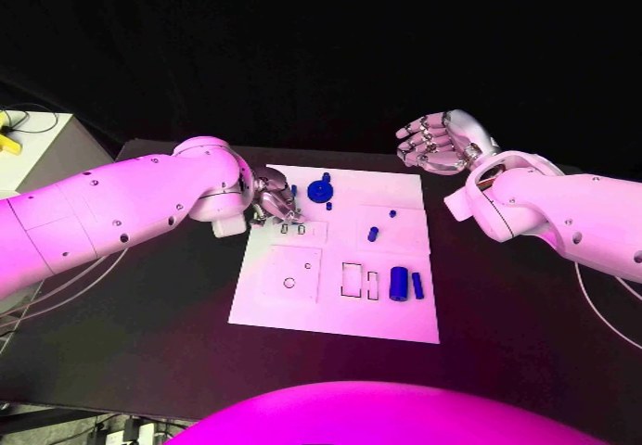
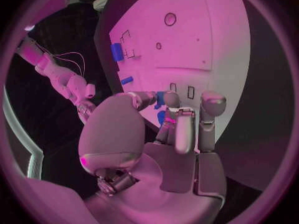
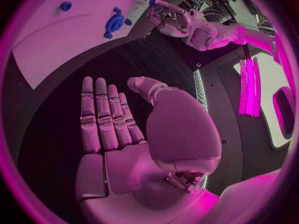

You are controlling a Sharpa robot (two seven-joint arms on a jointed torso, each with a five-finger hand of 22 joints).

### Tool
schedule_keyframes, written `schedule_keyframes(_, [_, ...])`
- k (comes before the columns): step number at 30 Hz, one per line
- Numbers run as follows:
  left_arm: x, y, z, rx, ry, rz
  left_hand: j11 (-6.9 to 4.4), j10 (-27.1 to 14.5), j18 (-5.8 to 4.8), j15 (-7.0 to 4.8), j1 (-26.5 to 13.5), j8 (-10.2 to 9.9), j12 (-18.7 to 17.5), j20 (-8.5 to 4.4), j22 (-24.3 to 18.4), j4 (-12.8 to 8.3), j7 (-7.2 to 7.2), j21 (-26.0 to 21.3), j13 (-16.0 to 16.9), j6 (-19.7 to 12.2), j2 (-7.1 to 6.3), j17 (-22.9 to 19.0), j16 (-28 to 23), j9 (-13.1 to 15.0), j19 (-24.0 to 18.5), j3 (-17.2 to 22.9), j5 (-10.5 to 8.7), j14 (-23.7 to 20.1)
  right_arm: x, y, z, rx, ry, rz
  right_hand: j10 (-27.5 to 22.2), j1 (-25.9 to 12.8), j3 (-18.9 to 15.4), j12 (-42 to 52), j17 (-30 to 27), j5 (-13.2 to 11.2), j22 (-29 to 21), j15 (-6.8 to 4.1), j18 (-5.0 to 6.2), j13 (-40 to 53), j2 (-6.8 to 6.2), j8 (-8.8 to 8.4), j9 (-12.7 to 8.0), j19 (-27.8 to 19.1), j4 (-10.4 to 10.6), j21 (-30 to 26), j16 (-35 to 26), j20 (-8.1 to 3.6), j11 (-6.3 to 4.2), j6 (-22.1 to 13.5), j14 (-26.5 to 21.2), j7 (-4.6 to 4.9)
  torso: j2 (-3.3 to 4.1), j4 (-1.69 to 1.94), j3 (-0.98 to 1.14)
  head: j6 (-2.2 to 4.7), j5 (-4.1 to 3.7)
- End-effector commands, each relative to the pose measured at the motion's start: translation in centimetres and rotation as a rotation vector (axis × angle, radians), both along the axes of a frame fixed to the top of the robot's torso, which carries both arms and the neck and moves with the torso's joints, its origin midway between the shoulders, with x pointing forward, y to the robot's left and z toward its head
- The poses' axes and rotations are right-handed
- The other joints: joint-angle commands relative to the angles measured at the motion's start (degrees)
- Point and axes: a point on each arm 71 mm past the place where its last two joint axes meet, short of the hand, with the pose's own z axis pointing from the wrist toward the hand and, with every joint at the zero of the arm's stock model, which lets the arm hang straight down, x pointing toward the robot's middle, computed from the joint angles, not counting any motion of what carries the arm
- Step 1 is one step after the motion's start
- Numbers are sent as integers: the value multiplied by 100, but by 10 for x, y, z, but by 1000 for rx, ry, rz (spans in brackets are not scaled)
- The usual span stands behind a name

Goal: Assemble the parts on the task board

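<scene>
— What's the risk?
— My left hand [image 1: 275,203] curls over the white flat task board [image 1: 402,320]; whether it pinches a small blue part [image 2: 161,116] I cannot tell. It could slip. My right hand [image 1: 435,141] hangs open beyond, empty.

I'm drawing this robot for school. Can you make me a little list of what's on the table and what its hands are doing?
table: black
task board: white plate, middle of the table
blue parts: round disc at the far end; small peg mid-board; thick cylinder and thin pin side by side near the front
left hand: over the board's far left corner, fingers curled near a blue piece; hold unclear
right hand: raised off the board, fingers straight, holding nothing
</scene>
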Motion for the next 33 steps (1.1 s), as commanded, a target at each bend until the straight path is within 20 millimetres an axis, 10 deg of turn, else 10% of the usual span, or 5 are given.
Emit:
schedule_keyframes(1, [1, -3, 3, 13, 88, -61, 12, -36, 91, 29, 32, 42, -39, 2, -27, -1229, 3, -29, -17, -46, 91, 534, -12, 9, -58, 1168, -20, 285, 0, 2, 0, -2, 3, 16, 13, -47, 1, -20, -5, 21, -5, 20, 67, -9, 6, 32, -8, -9, -23, -11, -13, 28, 41, -50, 9, 261, 7, -4, -3, 1, -1])
schedule_keyframes(33, [41, -48, 19, 325, 150, -249, -135, 621, -17, -80, -1056, 36, 423, -84, 566, -1727, -175, 300, 743, 449, 570, 1045, 250, 112, 302, 1229, 139, 477, 3, 13, -2, -3, 8, 31, 13, -47, 5, -21, -11, 22, -22, 20, 67, -9, 11, 35, -11, -5, -29, -9, -20, 28, 41, -51, 13, 261, 13, -1, -6, 1, 131])
